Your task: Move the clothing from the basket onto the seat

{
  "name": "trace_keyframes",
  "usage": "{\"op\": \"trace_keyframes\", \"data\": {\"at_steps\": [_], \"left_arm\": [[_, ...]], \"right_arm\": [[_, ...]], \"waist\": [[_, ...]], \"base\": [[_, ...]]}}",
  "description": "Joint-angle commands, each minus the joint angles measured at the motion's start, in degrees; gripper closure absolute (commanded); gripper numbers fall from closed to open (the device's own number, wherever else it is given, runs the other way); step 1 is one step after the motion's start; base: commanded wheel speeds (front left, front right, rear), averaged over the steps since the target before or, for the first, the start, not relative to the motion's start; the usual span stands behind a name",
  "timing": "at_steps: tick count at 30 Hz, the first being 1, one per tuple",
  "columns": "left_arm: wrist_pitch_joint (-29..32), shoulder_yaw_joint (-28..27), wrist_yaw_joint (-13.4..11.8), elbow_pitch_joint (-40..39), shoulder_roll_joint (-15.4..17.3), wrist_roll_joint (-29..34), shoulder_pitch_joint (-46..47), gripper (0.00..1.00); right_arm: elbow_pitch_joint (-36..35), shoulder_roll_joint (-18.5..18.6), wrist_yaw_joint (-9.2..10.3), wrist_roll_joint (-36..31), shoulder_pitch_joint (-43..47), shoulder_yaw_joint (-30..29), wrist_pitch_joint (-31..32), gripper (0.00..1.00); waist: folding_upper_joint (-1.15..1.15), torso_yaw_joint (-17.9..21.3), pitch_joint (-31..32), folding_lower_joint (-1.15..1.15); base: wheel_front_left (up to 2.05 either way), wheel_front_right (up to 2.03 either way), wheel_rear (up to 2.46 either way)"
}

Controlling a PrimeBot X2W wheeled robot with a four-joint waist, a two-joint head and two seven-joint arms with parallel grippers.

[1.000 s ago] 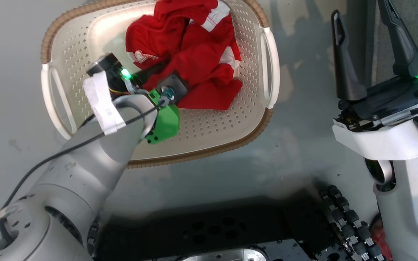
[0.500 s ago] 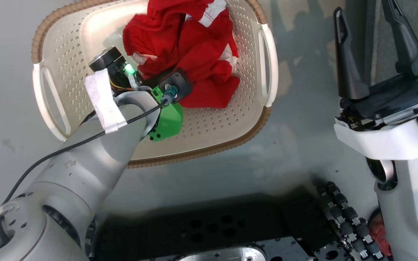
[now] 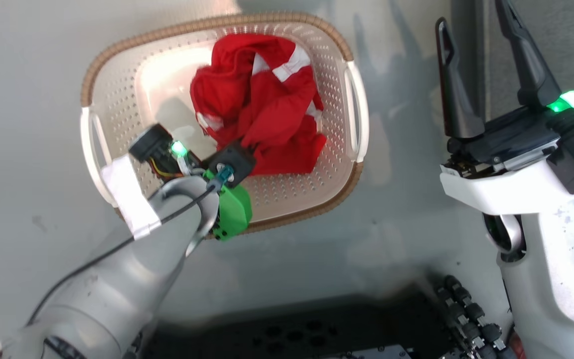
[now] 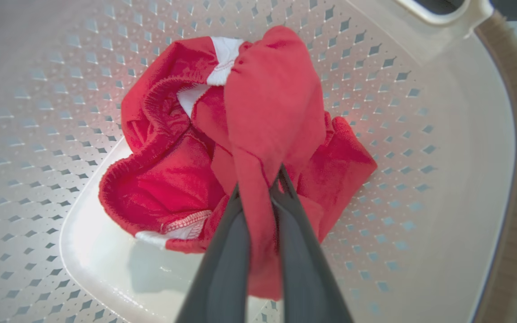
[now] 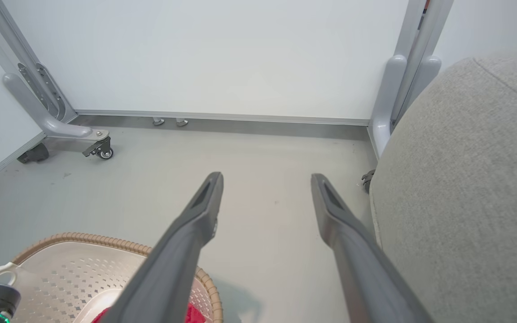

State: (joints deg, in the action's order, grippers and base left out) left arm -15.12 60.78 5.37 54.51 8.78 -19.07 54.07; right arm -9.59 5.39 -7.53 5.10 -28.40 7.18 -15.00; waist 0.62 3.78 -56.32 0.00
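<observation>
The left claw pinches only a thin fold of the red clothes in the basket, so lifting could let them slip out; the right claw is wide open.

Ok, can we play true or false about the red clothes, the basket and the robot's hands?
1. The left end effector pinches a fold of the red clothing. True.
2. The right end effector is shut. False: its fingers stand wide apart and hold nothing.
3. The clothing lies on the seat. False: it is in the basket.
4. The basket has lots of little holes in its walls. True.
5. The basket stands on top of the seat. False: it stands on the floor, with the seat off to one side.
</observation>
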Motion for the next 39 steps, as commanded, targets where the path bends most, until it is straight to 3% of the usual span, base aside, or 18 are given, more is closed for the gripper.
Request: {"op": "trace_keyframes", "data": {"at_steps": [1, 10, 19, 29, 39], "left_arm": [[-0.05, -1.56, -0.51, -1.85, 0.67, -0.49, -2.50, 1.00], [-0.06, -11.44, -1.98, -13.09, 1.61, 2.52, -15.80, 1.00], [-0.05, -20.83, -2.19, -22.07, 0.50, 6.70, -26.84, 1.00], [-0.06, -28.70, -2.04, -29.71, -0.93, 10.53, -35.94, 1.00], [-0.05, -33.41, -2.68, -34.46, -2.18, 13.38, -38.73, 1.00]], "right_arm": [[0.58, -0.08, 0.08, 0.51, 1.53, -0.03, -0.28, 0.00], [3.90, -0.92, 0.08, 1.94, 7.09, 0.22, -0.28, 0.00], [7.10, -1.44, 0.08, 3.29, 12.68, 1.50, -0.28, 0.00], [10.41, -1.91, 0.08, 4.77, 19.00, 3.44, -0.28, 0.00], [12.59, -1.98, 0.08, 5.88, 22.49, 7.33, -0.28, 0.00]], "waist": [[-0.62, 0.32, 6.64, 0.00], [-0.62, -0.47, 21.53, 0.00], [-0.62, -1.33, 34.24, 0.00], [-0.62, -0.95, 45.40, 0.00], [-0.62, -0.01, 51.52, 0.00]], "base": [[0.00, 0.00, 0.00], [0.00, 0.00, 0.00], [0.00, 0.00, 0.00], [0.00, 0.00, 0.00], [0.00, 0.00, 0.00]]}}
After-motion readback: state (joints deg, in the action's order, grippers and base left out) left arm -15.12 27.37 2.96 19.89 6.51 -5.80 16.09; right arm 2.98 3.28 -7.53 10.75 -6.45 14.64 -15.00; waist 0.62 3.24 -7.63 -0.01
